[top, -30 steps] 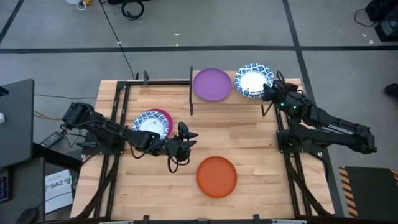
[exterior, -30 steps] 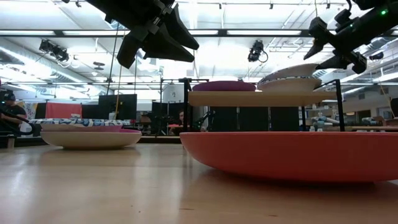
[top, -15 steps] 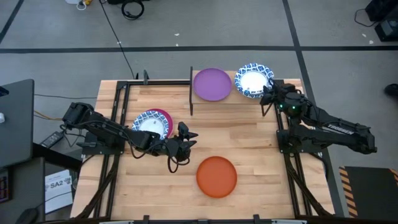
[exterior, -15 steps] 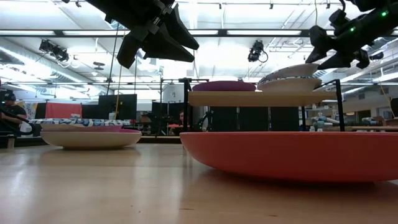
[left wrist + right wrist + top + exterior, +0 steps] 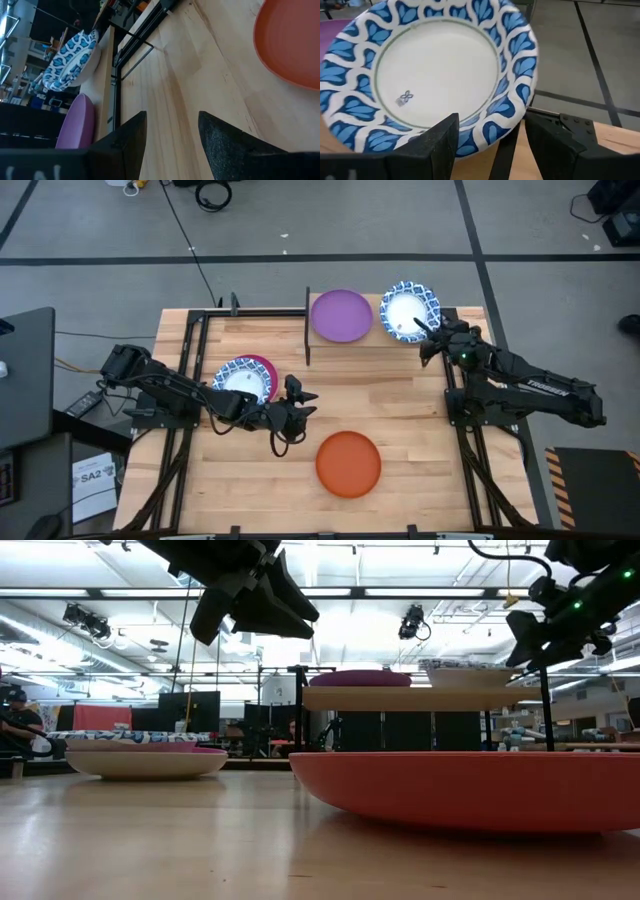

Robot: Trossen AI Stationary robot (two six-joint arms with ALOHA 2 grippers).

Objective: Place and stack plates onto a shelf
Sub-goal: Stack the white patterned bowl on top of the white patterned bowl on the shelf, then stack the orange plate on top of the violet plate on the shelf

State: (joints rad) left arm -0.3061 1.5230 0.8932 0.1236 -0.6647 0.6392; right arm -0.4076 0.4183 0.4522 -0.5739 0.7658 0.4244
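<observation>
On the shelf [image 5: 375, 342] lie a purple plate [image 5: 342, 315] and a white plate with a blue rim [image 5: 435, 75], the purple one flat, the other tilted with its far edge raised. My right gripper [image 5: 492, 122] is open at the blue-rimmed plate's near right rim. My left gripper [image 5: 305, 402] hangs open above the table, touching nothing. It sits between an orange plate [image 5: 348, 463] and a blue-rimmed plate [image 5: 240, 377] that rests on a magenta one [image 5: 268, 367]. My right gripper comes at the blue-rimmed plate slanting down from the table's right. Its two fingertips [image 5: 451, 125] stand side by side at the rim [image 5: 492, 135]. I cannot tell whether they touch it. The plate lies tilted on the shelf.
The shelf's thin black legs [image 5: 307, 340] stand on the far half of the wooden table [image 5: 400, 420]. Black frame rails [image 5: 190, 350] run along the table's left and right sides. Bare wood lies between the shelf and the orange plate.
The blue-rimmed plate on the shelf leaned with its right edge raised and now tips toward the near side. My right gripper has rolled about its own line and sunk a little beside the plate's right rim. Its finger gap looks unchanged.
</observation>
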